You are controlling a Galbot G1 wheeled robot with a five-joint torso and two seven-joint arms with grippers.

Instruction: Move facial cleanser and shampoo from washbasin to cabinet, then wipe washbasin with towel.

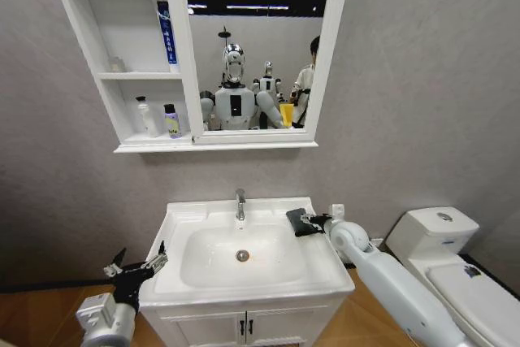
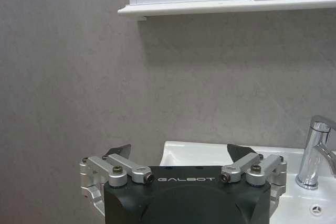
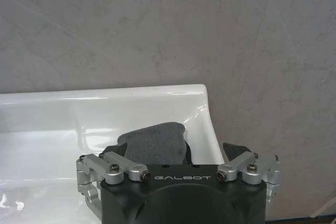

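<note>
The towel (image 1: 301,221) lies on the washbasin (image 1: 183,221) rim at the back right corner, close to the edge, so a shallow or off-centre grasp could push it off toward the wall. The right gripper (image 1: 315,221) is held just beside it, fingers spread wide and empty. The left gripper (image 1: 140,266) hangs at the front left corner, also wide open, holding nothing.

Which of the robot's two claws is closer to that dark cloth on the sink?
The right. The right gripper sits open right at the towel on the washbasin back corner; the left gripper hangs open off the opposite front corner.
</note>
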